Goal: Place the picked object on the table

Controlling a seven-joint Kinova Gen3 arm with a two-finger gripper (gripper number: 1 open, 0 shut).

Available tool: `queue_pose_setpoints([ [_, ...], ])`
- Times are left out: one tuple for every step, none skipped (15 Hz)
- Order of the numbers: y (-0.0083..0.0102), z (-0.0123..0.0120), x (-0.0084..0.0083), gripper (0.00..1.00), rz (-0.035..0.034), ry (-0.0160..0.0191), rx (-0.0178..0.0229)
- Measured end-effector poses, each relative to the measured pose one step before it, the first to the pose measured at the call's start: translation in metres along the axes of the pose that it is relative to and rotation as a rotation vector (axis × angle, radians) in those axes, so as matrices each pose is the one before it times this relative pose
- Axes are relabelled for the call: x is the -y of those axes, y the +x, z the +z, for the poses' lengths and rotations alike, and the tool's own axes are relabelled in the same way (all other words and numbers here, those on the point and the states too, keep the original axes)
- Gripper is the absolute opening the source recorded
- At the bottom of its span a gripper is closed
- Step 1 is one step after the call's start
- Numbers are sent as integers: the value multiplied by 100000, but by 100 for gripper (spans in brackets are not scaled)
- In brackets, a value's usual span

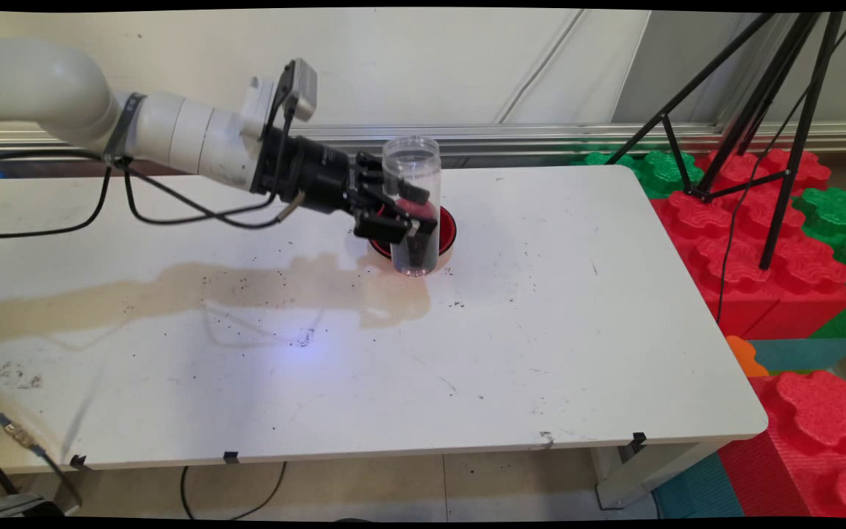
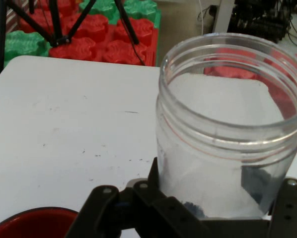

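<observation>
My black gripper (image 1: 401,213) is shut on a tall clear plastic jar (image 1: 413,206), held upright at the middle of the white table (image 1: 540,353). Dark granules fill the jar's lower part. Right behind the jar stands a red bowl (image 1: 446,224), partly hidden by the jar and my fingers. In the hand view the open-mouthed jar (image 2: 228,129) fills the right side between my fingers (image 2: 290,208), and the red bowl's rim (image 2: 34,223) shows at the bottom left.
My arm's brownish shadow with scattered dark crumbs runs across the table's left half. A black tripod (image 1: 761,110) stands on red and green foam blocks (image 1: 775,250) right of the table. Black cables (image 1: 136,209) hang from the arm.
</observation>
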State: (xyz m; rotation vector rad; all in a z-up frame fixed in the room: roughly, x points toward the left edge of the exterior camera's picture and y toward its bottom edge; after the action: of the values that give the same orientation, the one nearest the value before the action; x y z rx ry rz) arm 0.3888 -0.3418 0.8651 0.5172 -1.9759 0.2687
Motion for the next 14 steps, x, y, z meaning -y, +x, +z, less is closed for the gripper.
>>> queue_pose_setpoints([
  [-260,159,-522,0,2283,278,170],
  [-262,161,-507,0,2112,211,244],
  [-256,118,-392,0,1621,213,239],
  [-163,79,-245,0,982,127,174],
  [-328,140,-409,0,1651,105,364],
  [-283,92,-334,0,1259,100,276],
  [-338,123,-371,0,1332,-12,287],
  [-286,121,-315,0,967,-141,224],
  [-305,128,-338,0,911,-182,203],
  [-307,132,-348,0,843,-246,201],
  [-257,114,-297,0,537,-242,159],
  [-163,70,-194,0,304,-163,95],
  [-268,105,-288,0,312,-279,199],
  [-171,70,-196,0,208,-190,126],
])
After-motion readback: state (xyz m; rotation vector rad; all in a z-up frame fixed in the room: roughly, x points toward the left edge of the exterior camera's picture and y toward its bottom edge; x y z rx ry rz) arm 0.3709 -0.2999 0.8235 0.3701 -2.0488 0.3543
